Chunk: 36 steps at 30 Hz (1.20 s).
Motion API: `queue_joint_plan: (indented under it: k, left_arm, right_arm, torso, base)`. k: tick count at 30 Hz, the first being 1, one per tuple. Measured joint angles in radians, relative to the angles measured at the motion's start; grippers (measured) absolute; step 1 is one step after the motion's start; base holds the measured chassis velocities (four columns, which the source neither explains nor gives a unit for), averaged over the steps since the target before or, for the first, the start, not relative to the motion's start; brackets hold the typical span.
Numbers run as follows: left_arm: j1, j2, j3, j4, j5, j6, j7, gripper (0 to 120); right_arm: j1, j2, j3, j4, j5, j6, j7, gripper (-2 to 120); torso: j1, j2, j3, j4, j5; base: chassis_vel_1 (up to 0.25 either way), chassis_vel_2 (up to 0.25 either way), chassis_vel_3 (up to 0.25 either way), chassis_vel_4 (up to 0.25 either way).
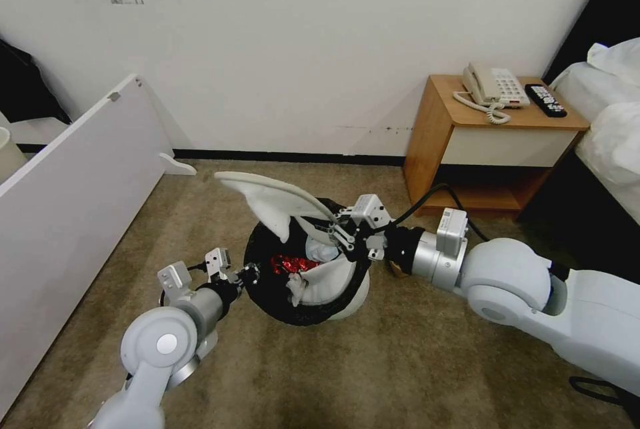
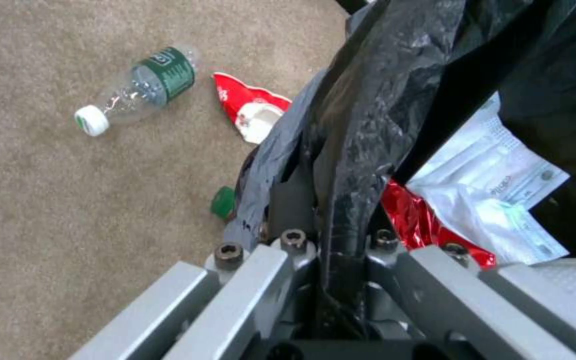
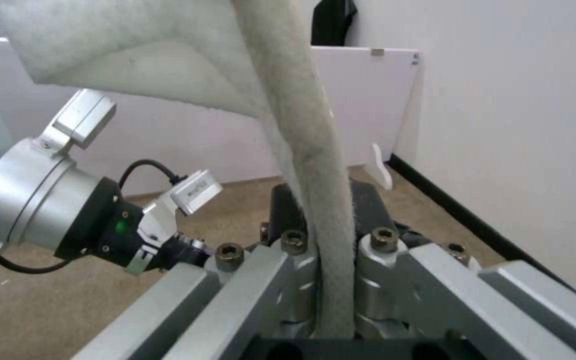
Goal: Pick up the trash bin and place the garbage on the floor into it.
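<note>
Right pincer (image 1: pixel 341 232) with one slipper (image 1: pixel 277 199), above one trash bin (image 1: pixel 267 289)

White flat slipper (image 1: pixel 273 199) is arching over black-lined white trash bin (image 1: pixel 307 282), partly blocking its mouth; beige carpet floor (image 1: pixel 400 362) in front is lying open; leaning white board (image 1: pixel 73 202) is closing left side.

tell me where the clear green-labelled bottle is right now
In the left wrist view the bottle lies on its side on the carpet, beside a red-and-white wrapper, just outside the trash bin.

Even bright light, soft wrist views
</note>
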Motion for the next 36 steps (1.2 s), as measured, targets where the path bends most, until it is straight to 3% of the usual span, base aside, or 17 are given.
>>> queue_joint_plan:
  k: [12, 36]
  left_arm:
    - [0.018, 0.005, -0.007, -0.022, 0.000, 0.010, 0.010, 1]
    - [0.018, 0.009, -0.015, -0.047, 0.028, 0.010, 0.030, 1]
  right_arm:
    - [0.024, 0.056, -0.041, -0.061, -0.028, 0.000, -0.011, 1]
    - [0.029, 0.088, -0.099, -0.140, -0.075, -0.004, -0.022, 1]
  torso:
    - [0.000, 0.000, 0.000, 0.0000, 0.0000]
    - [0.000, 0.000, 0.000, 0.0000, 0.0000]
  base:
    - [0.000, 0.000, 0.000, 0.000]
    - [0.000, 0.000, 0.000, 0.000]
